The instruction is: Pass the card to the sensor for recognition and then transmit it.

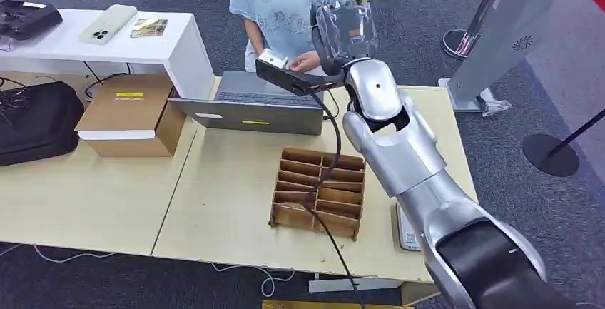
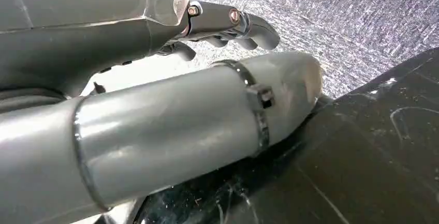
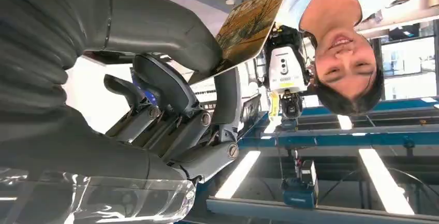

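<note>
**Card held up toward a person across the tabletop**

While the right arm is reaching up and away over the far edge of the tabletop (image 1: 214, 202), the right hand (image 1: 346, 34) is gripping the card (image 3: 252, 22): in the right wrist view the thick thumb is pressing on one face of the card and a finger (image 3: 228, 100) is backing the other. The card is sticking out beyond the hand toward a person (image 1: 285, 2) in a light blue shirt who is standing at the far side. Whether the person's hand (image 1: 305, 61) is touching the card cannot be told.

Near the middle of the tabletop a brown cardboard divider tray (image 1: 319, 193) is lying flat, its slots split into two columns; nothing can be made out inside the compartments, and a black cable (image 1: 329, 145) is running across it from the arm. At far left of the tabletop a cardboard box (image 1: 132, 113) is sitting closed with a yellow label on its lid. Just right of it a grey laptop-like device (image 1: 250, 105) is lying at the far edge. A black bag (image 1: 36, 120) is sitting at the left edge.

The left hand (image 2: 155, 125) is hanging over grey carpet, its fingers (image 2: 243, 27) held open with nothing in them.
</note>
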